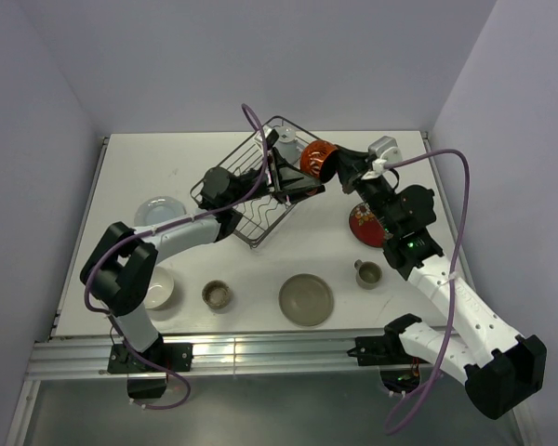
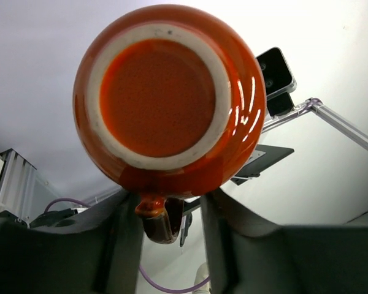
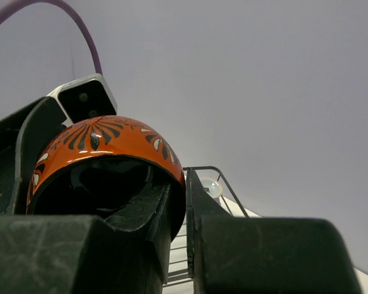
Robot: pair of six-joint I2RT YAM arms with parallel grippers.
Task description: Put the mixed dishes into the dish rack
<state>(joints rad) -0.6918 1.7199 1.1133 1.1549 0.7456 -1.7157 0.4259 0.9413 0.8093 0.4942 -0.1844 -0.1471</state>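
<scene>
The orange-red mug (image 1: 316, 160) hangs in the air over the right end of the dish rack (image 1: 246, 218), a dark wire basket. My right gripper (image 1: 339, 167) is shut on the mug's rim (image 3: 104, 141), one finger inside and one outside. My left gripper (image 1: 293, 181) comes in from the left. In the left wrist view the mug's unglazed foot (image 2: 165, 92) fills the frame. Its handle (image 2: 156, 217) sits between my open fingers (image 2: 126, 239), with a gap still showing on the right side.
On the table lie a pale white plate (image 1: 158, 212), a cream bowl (image 1: 158, 288), a small cup (image 1: 217, 295), an olive-grey plate (image 1: 306, 299) and another cup (image 1: 368, 273). A red floral plate (image 1: 365, 226) is partly hidden under my right arm.
</scene>
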